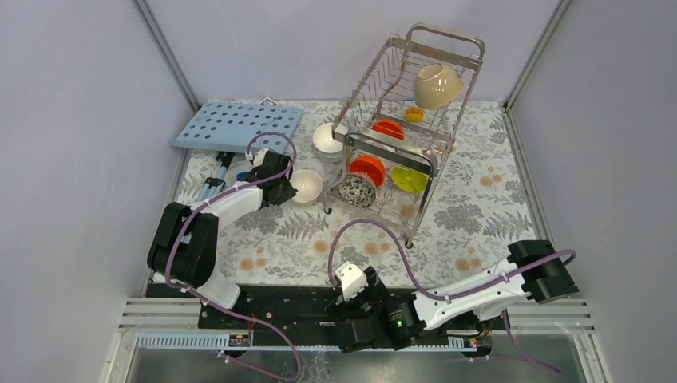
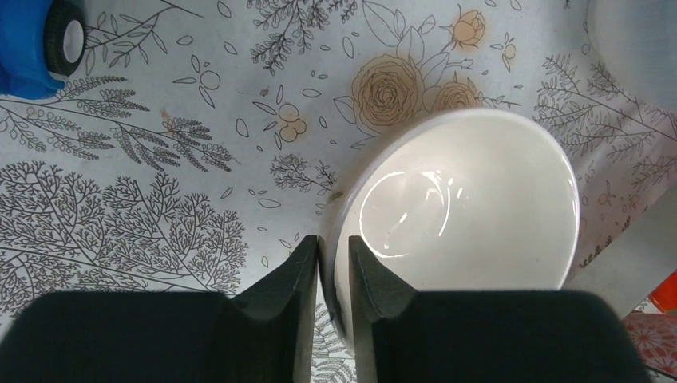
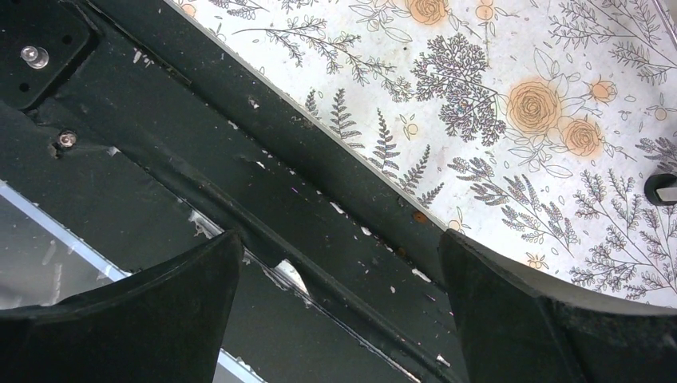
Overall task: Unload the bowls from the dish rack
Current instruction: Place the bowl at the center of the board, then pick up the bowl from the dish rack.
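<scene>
left claw (image 2: 334,249) opens around a white bowl's (image 2: 463,207) rim on the table (image 1: 271,239), beside a second white bowl (image 1: 327,140). right claw (image 3: 339,255) gapes, idle. cream (image 1: 437,85), orange (image 1: 367,167), green (image 1: 409,179) and speckled bowls (image 1: 357,190) wait in the rack (image 1: 447,48).

The top camera looked down from high behind my two bases, wide enough to hold the whole flowered cloth (image 1: 271,239), the dish rack (image 1: 399,96) just right of centre and both arms. My left wrist camera hung close over that cloth, facing almost straight down past my left claw (image 2: 334,247) onto a white bowl (image 2: 479,199), which the top view shared. My right wrist camera sat low and near, looking past my right claw (image 3: 339,263) at the black base rail (image 3: 263,159), also shared.
</scene>
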You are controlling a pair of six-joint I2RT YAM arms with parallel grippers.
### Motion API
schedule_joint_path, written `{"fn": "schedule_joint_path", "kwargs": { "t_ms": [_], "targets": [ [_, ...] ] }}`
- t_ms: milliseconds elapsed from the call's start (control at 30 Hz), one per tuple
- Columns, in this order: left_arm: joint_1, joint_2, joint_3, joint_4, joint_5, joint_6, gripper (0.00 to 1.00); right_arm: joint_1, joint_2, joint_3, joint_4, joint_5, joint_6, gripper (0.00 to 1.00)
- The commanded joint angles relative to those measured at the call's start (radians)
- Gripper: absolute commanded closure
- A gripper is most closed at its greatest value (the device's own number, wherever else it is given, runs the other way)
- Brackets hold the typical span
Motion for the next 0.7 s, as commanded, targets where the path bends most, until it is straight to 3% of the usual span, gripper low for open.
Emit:
{"fn": "schedule_joint_path", "kwargs": {
  "t_ms": [0,267,667],
  "targets": [
    [0.005,-0.012,0.036,0.054,0.02,0.013,0.73,0.007,-0.044,-0.012,0.014,0.041,0.008,0.0],
    [0.005,-0.038,0.017,0.052,0.045,0.02,0.59,0.007,-0.046,0.004,-0.018,0.054,0.006,0.0],
    [0.005,-0.214,-0.004,0.0,0.163,0.022,0.25,0.006,-0.098,0.07,-0.039,0.064,-0.095,0.0]
  ]
}}
